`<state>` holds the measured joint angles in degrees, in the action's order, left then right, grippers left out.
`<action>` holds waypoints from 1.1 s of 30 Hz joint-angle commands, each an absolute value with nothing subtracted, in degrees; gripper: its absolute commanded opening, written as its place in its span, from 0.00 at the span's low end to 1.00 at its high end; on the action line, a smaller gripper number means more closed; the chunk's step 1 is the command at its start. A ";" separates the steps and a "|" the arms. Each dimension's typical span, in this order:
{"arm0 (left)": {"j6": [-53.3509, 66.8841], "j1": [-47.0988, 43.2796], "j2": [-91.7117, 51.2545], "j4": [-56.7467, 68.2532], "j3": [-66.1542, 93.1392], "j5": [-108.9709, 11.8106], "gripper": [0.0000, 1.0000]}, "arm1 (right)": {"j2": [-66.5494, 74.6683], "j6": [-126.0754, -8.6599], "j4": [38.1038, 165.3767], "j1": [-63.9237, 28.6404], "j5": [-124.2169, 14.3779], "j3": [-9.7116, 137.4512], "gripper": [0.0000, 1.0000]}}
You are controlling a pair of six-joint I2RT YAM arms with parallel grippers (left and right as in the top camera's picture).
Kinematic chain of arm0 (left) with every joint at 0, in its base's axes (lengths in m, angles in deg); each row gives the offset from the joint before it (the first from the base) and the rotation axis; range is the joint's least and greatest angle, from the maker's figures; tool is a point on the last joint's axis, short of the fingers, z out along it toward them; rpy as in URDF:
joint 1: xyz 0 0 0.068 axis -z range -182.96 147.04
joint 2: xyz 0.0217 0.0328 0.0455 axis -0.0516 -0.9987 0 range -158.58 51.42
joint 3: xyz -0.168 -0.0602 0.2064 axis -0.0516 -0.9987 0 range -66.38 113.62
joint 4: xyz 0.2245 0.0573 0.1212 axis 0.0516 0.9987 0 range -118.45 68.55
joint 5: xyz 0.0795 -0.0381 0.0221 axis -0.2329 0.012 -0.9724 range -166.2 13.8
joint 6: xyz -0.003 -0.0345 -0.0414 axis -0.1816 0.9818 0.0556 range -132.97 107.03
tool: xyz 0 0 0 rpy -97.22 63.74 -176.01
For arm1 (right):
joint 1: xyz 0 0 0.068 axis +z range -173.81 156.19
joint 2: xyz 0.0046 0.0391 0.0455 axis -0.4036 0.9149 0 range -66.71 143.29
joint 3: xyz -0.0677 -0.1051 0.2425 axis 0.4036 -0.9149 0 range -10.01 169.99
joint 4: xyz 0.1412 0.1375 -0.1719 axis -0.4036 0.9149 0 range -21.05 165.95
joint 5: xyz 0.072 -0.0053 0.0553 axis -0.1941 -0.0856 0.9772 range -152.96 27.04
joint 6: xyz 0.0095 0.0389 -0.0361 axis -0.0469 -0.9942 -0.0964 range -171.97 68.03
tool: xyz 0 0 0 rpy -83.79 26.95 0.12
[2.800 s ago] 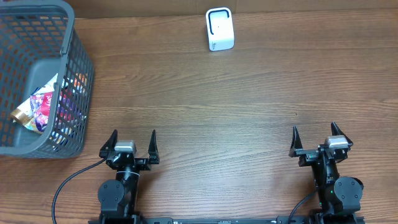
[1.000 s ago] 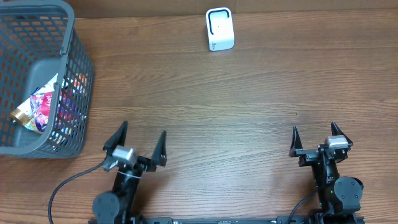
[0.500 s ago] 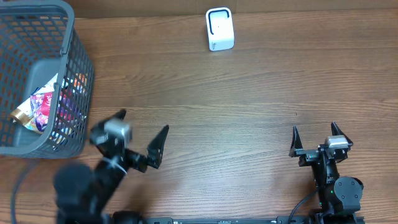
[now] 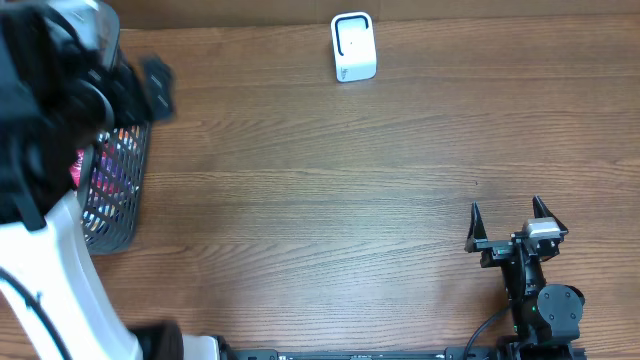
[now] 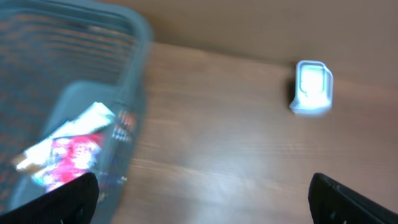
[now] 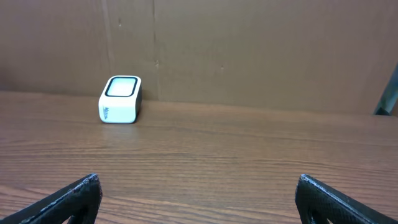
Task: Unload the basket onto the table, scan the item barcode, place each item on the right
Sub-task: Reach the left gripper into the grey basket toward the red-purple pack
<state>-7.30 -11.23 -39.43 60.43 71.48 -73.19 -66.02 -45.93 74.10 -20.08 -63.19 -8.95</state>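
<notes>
A grey mesh basket at the far left holds crumpled snack packets, among them a pink and red packet. My left gripper hangs open and empty high above the table, just right of the basket. In the overhead view the raised left arm is a blur that hides most of the basket. The white barcode scanner stands at the back centre, also in the right wrist view as a small white box. My right gripper rests open and empty at the front right.
A brown cardboard wall runs behind the scanner along the table's back edge. Bare wooden tabletop lies between the basket, the scanner and the right arm.
My left arm has lifted from its rest at the front left and swung up and back toward the basket, still open. The right arm has not moved.
</notes>
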 commanded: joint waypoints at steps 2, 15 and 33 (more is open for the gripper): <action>4.79 -23.69 -47.76 63.86 88.00 -77.43 1.00 | -66.55 -45.71 73.77 -20.34 -63.32 -9.54 1.00; 8.61 -48.78 -55.10 68.34 88.53 -63.97 1.00 | -66.55 -45.71 73.77 -20.34 -63.32 -9.54 1.00; 4.81 -47.06 -68.52 68.32 76.24 -70.50 0.92 | -66.55 -45.71 73.77 -20.34 -63.32 -9.54 1.00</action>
